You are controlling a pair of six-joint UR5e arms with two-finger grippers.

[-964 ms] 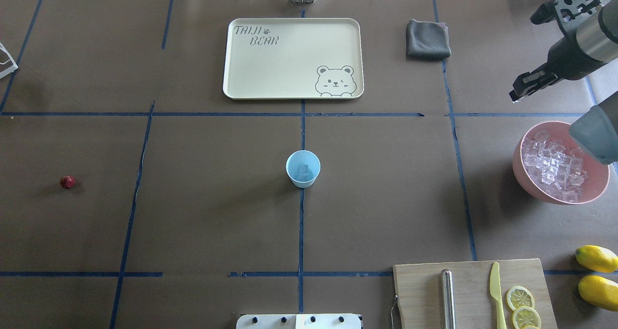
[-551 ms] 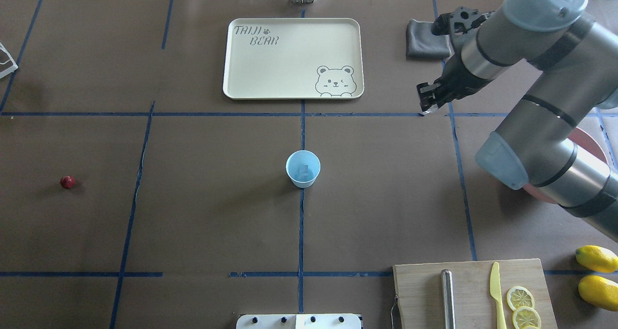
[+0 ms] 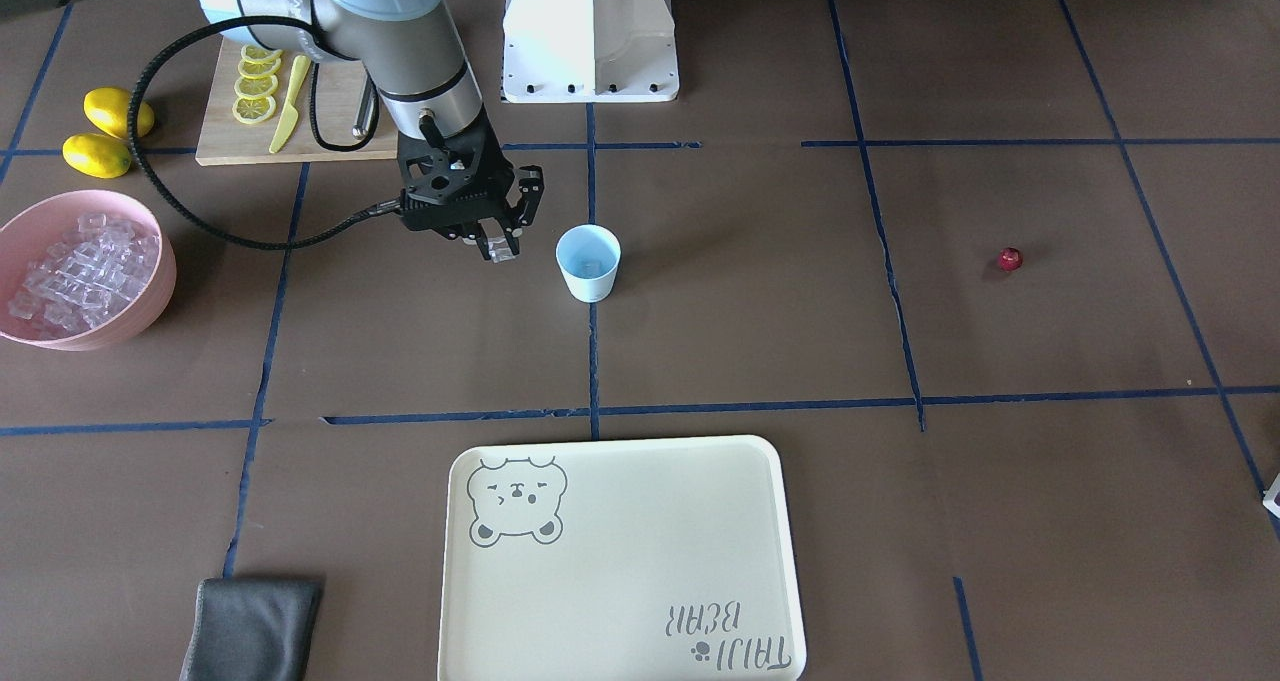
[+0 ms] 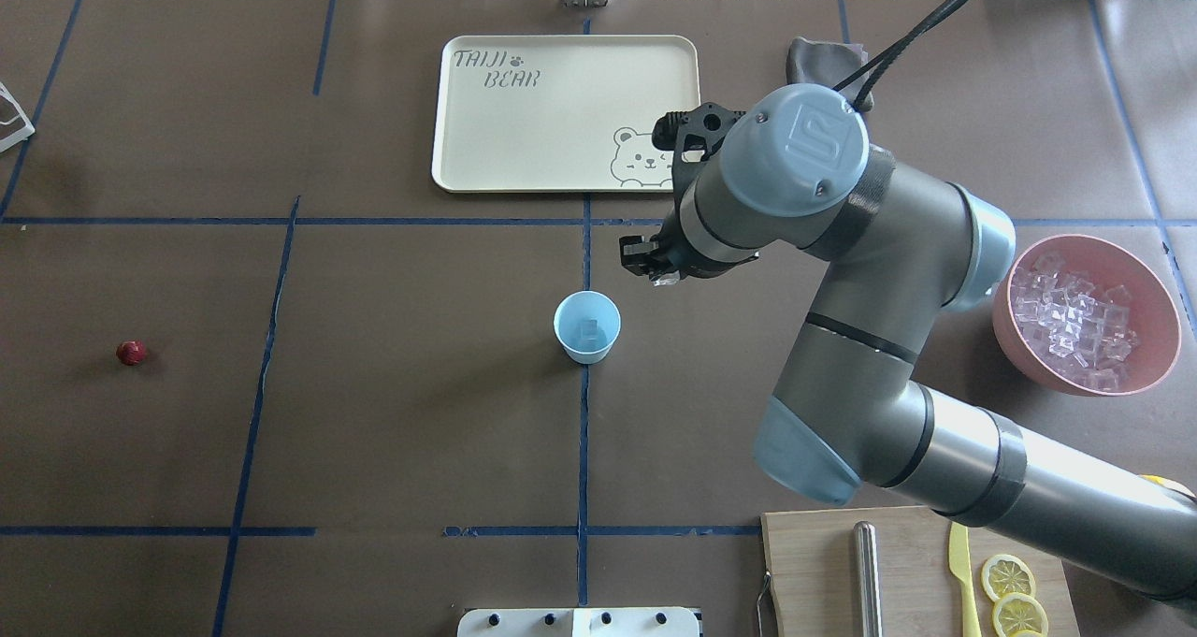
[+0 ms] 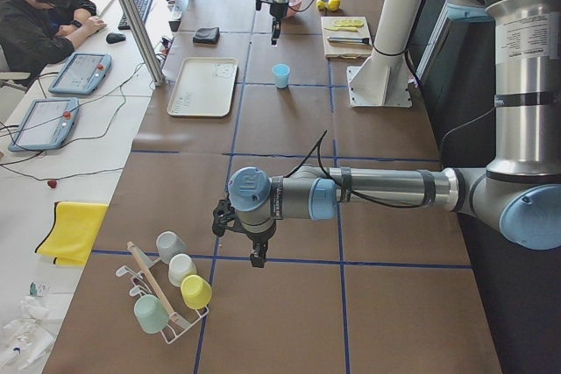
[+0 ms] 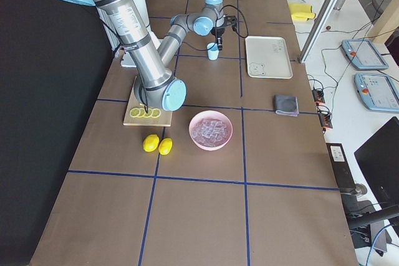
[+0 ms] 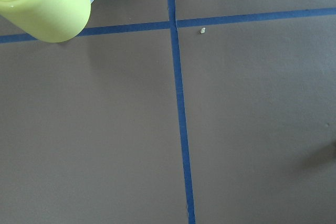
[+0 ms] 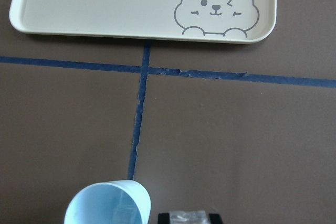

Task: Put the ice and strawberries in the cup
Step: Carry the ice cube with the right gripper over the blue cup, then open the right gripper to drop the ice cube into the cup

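Judging by the front-facing view, ice delivery is the step in hand: the right gripper (image 3: pixel 495 243) hangs just left of the cup (image 3: pixel 588 261), jaws narrowed onto one ice cube (image 3: pixel 501 250), with the strawberry (image 3: pixel 1010 258) well apart at the right. From overhead, that ice cube sits beyond the cup's rim and to its right, so the next move calls for shifting over the mouth before letting go. In the left-end view the left gripper (image 5: pixel 256 257) hangs well above the table, and I cannot tell its opening.

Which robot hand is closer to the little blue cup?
Right. The right gripper, holding an ice cube, hangs just beside the cup; the left gripper is far off at the table's end, near the cup rack.
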